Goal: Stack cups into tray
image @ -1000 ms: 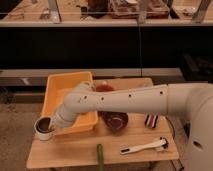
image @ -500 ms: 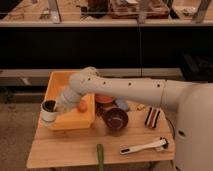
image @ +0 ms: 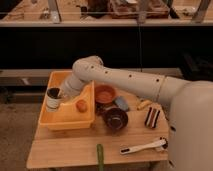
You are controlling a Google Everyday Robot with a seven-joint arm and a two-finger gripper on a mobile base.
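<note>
Gripper (image: 59, 98) grips the metal cup (image: 52, 98) over the tray's (image: 65, 122) left side; an orange ball (image: 81, 105) lies inside the tray.

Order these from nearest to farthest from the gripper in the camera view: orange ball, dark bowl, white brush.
The gripper, over the tray's left edge, holds a cup.
1. Orange ball, inside the tray.
2. Dark bowl, mid-table.
3. White brush, front right.

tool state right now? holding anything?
Tool: closed on the metal cup, held over the left side of the tray.
</note>
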